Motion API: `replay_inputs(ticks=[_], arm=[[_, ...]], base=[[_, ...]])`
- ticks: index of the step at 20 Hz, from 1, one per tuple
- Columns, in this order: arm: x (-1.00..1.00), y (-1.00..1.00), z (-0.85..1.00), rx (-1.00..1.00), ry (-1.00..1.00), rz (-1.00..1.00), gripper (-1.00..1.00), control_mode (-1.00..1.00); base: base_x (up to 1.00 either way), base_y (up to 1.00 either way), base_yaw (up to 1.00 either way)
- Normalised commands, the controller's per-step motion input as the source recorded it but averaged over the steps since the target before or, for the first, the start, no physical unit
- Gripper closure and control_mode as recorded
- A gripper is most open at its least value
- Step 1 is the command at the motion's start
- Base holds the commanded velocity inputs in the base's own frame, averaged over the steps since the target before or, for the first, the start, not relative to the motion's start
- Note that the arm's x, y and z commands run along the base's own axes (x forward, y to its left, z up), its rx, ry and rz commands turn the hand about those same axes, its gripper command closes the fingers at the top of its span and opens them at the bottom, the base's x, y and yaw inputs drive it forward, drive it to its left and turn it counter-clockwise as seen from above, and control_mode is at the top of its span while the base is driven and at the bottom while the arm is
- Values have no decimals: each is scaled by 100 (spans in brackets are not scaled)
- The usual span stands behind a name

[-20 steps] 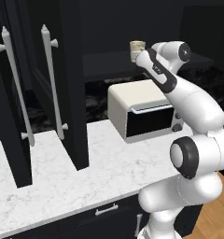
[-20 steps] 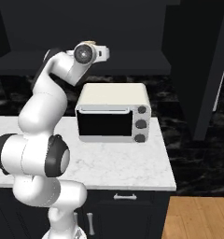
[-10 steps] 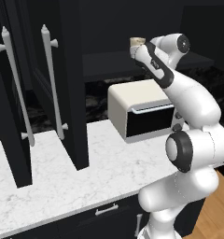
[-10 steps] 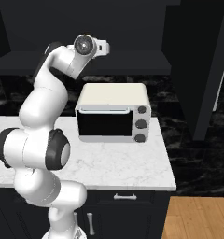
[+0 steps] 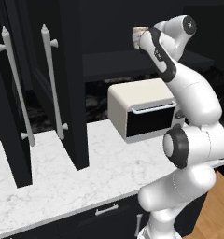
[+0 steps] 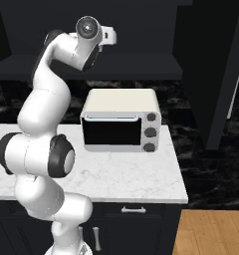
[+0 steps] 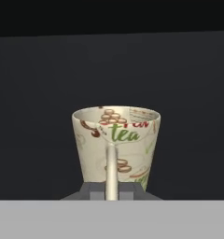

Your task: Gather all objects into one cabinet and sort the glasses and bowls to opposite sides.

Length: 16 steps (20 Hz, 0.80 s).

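One cream mottled mug (image 5: 140, 34) sits up at the black cabinet's shelf (image 5: 132, 60) in the left base view. The right base view shows the arm raised above the toaster oven (image 6: 120, 119). In the hand view, the tool (image 7: 111, 190) pinches the mug's handle (image 7: 111, 170); sorting looks barely begun.

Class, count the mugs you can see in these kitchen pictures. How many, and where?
1: the cream mottled mug sits upright in the open black cabinet, gripped by its handle. Others may be hidden.
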Motion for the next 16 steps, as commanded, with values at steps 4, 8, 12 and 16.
replay_inputs(ticks=[4, 8, 12, 16], arm=[[-49, -8, 13, 0, -5, 1, 100, -100], [-81, -1, -4, 0, -28, 2, 100, -100], [-84, -2, 13, 0, -17, 0, 100, -100], [-72, -1, 42, 0, 7, 0, 100, -100]], base=[[0, 0, 0], [0, 0, 0], [0, 0, 0], [0, 0, 0]])
